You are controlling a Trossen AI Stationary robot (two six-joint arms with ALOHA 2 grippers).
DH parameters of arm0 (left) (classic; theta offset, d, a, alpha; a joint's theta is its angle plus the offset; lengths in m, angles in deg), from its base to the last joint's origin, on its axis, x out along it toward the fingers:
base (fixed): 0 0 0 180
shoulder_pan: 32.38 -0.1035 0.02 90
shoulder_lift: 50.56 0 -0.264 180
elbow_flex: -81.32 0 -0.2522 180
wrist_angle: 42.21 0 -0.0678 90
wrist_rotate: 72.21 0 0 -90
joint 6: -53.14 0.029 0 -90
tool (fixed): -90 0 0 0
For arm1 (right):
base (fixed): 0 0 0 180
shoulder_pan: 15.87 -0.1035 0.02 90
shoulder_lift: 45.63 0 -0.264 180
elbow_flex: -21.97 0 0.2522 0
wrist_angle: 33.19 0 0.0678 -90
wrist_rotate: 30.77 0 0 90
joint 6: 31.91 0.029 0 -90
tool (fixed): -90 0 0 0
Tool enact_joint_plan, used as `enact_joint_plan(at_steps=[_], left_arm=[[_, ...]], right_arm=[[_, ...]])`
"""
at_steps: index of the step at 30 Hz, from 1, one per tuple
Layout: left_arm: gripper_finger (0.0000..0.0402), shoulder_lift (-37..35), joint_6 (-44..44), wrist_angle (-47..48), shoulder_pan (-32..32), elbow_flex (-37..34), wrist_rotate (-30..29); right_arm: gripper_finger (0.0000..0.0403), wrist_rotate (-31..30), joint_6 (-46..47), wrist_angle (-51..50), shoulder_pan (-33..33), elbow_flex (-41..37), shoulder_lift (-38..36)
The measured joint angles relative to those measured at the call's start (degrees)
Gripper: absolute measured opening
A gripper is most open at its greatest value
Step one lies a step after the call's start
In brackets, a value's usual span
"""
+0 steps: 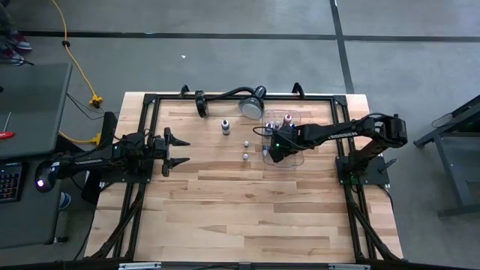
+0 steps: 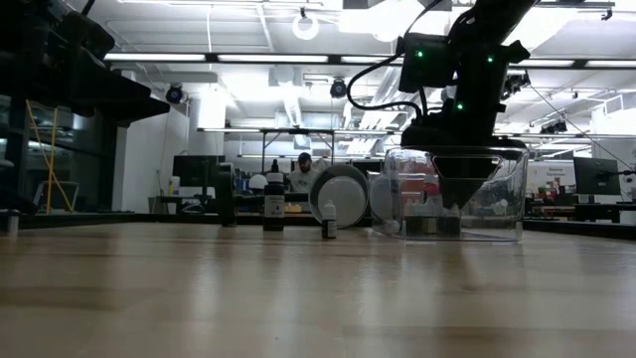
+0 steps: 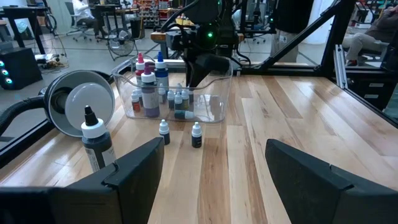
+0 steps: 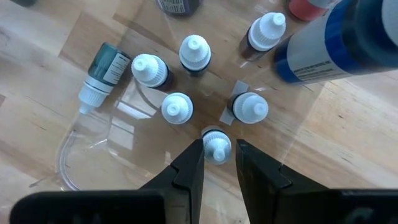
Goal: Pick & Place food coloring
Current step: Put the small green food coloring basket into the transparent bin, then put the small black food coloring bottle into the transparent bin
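A clear tray (image 1: 294,159) on the table's far right holds several small food coloring bottles with white caps (image 4: 177,107), one lying on its side (image 4: 102,70), and taller bottles (image 4: 336,43). My right gripper (image 4: 217,155) reaches down into the tray, shut on one small bottle (image 4: 217,148). Two more small bottles (image 3: 164,132) (image 3: 196,134) stand upright on the wood left of the tray. My left gripper (image 1: 178,150) waits open at the table's left, level, pointing at them. My right gripper pinches one small bottle by its white cap (image 4: 217,144), one finger (image 4: 194,163) on each side. The fingers come from above, slanting steeply down into the tray. The bottle stands upright among the others. The fingers hide its lower part, so I cannot tell whether it rests on the tray floor.
A larger dark bottle with a black tip (image 3: 96,142) stands on the wood near the round silver lamp head (image 1: 253,105) on its black gooseneck at the far edge. A black frame rail (image 1: 240,96) runs along the table's far side. Bare wood spreads toward the near edge.
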Motion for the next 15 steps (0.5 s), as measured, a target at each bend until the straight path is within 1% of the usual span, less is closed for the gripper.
enact_joint_plan(at_steps=[9,15], left_arm=[[0.0278,-0.02,0.0,0.0,-0.01,0.0,0.01],[0.0278,-0.01,0.01,-0.02,0.0,0.01,0.01]], right_arm=[[0.0083,0.0,-1.22,-0.02,-0.03,0.0,-1.92],[0.0083,-0.37,-1.93,-0.97,-0.03,0.0,-5.17]])
